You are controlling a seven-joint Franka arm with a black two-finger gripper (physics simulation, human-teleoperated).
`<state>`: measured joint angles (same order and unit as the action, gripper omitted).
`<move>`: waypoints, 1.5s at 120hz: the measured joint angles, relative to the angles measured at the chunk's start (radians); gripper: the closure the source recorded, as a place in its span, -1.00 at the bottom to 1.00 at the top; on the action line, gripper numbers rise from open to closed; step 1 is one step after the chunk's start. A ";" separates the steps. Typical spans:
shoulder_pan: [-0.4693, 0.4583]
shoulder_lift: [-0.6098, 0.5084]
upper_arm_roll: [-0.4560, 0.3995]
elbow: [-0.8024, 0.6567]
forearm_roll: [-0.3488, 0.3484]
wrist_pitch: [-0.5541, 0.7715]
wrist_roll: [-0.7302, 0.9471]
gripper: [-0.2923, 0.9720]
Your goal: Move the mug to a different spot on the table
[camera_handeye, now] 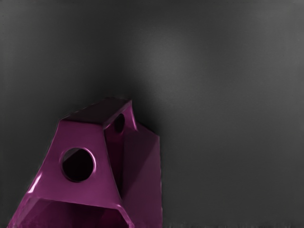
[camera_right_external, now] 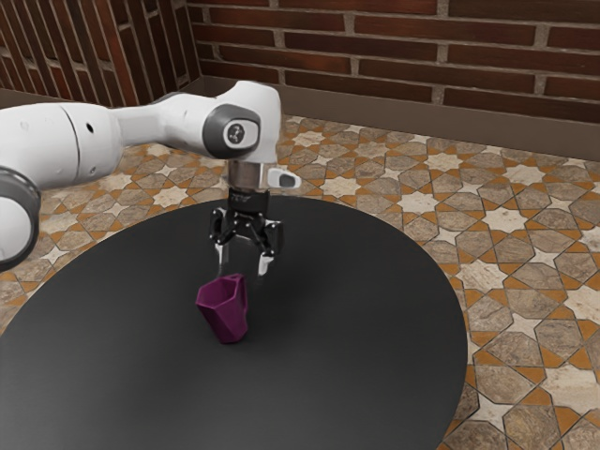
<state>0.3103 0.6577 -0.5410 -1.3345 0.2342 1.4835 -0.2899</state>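
Exterior view showed my gripper [camera_right_external: 242,266] open, hovering just above the purple faceted mug [camera_right_external: 223,307], which sat near the middle of the round black table [camera_right_external: 356,319].

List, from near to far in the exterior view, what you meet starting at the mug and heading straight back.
mug → far part of the black table → patterned tile floor → brick wall
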 joint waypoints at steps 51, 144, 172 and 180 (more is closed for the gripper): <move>-0.006 -0.344 -0.028 -0.058 0.063 0.060 0.150 -0.53; -0.015 -0.429 -0.040 -0.015 0.154 0.108 0.594 -0.54; -0.015 -0.429 -0.040 -0.015 0.154 0.108 0.650 -0.54; -0.015 -0.429 -0.040 -0.014 0.154 0.108 0.662 -0.54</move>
<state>0.2951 0.2291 -0.5811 -1.3490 0.3881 1.5918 0.3725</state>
